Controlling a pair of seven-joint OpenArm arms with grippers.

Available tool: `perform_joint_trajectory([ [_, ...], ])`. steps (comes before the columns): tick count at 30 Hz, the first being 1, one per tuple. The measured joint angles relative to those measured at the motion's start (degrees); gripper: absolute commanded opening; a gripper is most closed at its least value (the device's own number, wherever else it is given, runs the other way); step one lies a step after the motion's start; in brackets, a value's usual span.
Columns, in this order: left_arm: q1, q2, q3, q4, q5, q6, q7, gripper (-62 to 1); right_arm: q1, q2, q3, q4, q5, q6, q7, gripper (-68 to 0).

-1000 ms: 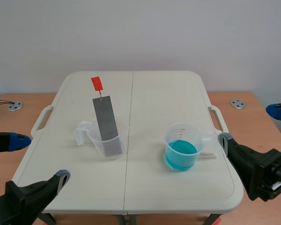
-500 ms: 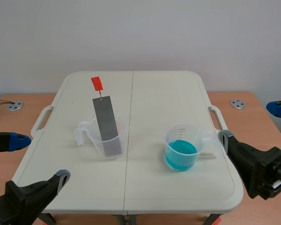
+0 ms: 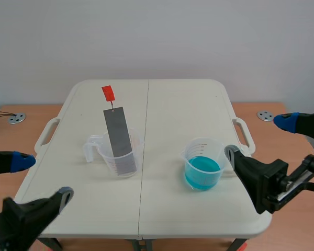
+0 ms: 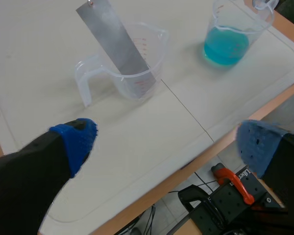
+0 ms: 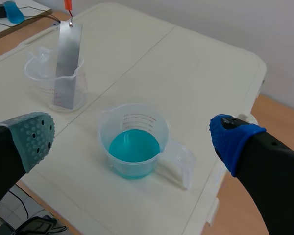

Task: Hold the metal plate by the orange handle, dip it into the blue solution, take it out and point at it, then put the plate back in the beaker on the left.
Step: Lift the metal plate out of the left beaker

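Hovering low off the near left corner of the table (image 3: 172, 110), my left gripper (image 3: 44, 178) is spread wide and holds nothing. From my left wrist, the clear beaker (image 4: 137, 78) stands ahead of that gripper (image 4: 166, 144) and well apart from both pads. The metal plate (image 3: 119, 138) leans inside this left beaker (image 3: 111, 158), its lower end down in the cup and most of its length rising above the rim, tilted toward the table's far left. The orange handle (image 3: 108, 93) hangs off the plate's top end by a thin link, free of any finger.

Right of the table's middle seam stands the second beaker (image 3: 203, 142), partly filled with blue solution (image 3: 202, 170), its handle toward the right edge. My right gripper (image 3: 258, 137) sits at that edge, also wide open and empty. Its grey-green pad is near the beaker's handle. From my right wrist, the blue solution (image 5: 134, 149) lies ahead between the spread fingers, and the plate (image 5: 67, 63) is well beyond, far from this gripper (image 5: 133, 137).
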Motion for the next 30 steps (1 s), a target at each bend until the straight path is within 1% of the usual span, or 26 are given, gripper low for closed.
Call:
perform_joint_trajectory([
  [1, 0.0, 0.0, 0.0, 0.0, 0.1, 0.2, 0.0, -47.7, 1.3, 0.0, -1.0, -0.8, 0.0, 0.1, -0.4, -1.2],
  [2, 0.0, 0.0, 0.0, 0.0, 0.1, 0.1, 0.0, -56.3, 2.7, 0.0, -2.1, -1.5, 0.0, 0.2, -1.1, -1.2],
  [3, 0.0, 0.0, 0.0, 0.0, 0.0, 0.1, 0.0, -59.3, 4.2, 0.0, -3.2, -2.1, 0.0, 0.2, -1.5, -1.2],
  [9, 0.1, 0.0, 0.0, 0.0, 0.0, 0.5, 0.0, -58.9, 12.9, 0.0, -8.9, -6.3, 0.0, 0.2, -1.5, -1.2],
  [10, 0.3, 0.0, 0.0, 0.0, 0.0, 1.2, 0.0, -58.9, 14.2, 0.0, -9.6, -7.0, 0.3, 0.2, -1.4, -1.2],
  [13, 2.4, 0.0, -0.2, 0.0, 0.5, 5.4, 0.0, -58.9, 18.0, 0.0, -12.0, -9.3, 1.1, 0.2, -1.5, -1.2],
  [14, 3.7, 0.0, -0.6, 0.0, 1.7, 6.1, 0.0, -59.0, 19.3, 0.0, -12.9, -10.1, 1.3, 0.2, -1.5, -1.2],
  [17, 8.3, 0.0, -2.4, 0.0, 3.3, 8.5, 0.0, -59.0, 22.9, 0.0, -15.4, -12.0, 2.5, 0.2, -1.5, -1.2],
  [19, 12.0, 0.0, -4.3, 0.0, 3.9, 9.5, 0.0, -59.0, 25.3, -0.3, -17.0, -13.2, 2.8, 0.2, -1.7, -1.2],
  [22, 17.9, 0.0, -6.8, 0.0, 6.2, 9.6, 0.0, -59.0, 29.0, -2.1, -18.7, -15.0, 2.8, 0.2, -4.7, -1.2],
  [25, 23.5, 0.0, -7.9, 0.0, 8.0, 9.6, 0.0, -59.0, 32.6, -4.6, -20.7, -17.6, 2.8, 0.2, -6.6, -1.2],
  [28, 28.3, 0.0, -8.5, 0.0, 8.4, 9.7, 1.1, -59.0, 36.0, -7.1, -23.2, -20.5, 2.8, 0.2, -8.1, -1.2],
  [30, 30.9, 0.0, -8.5, 0.0, 8.4, 10.6, 1.4, -59.0, 38.2, -8.5, -24.7, -22.3, 2.8, 0.2, -9.2, -1.2],
])
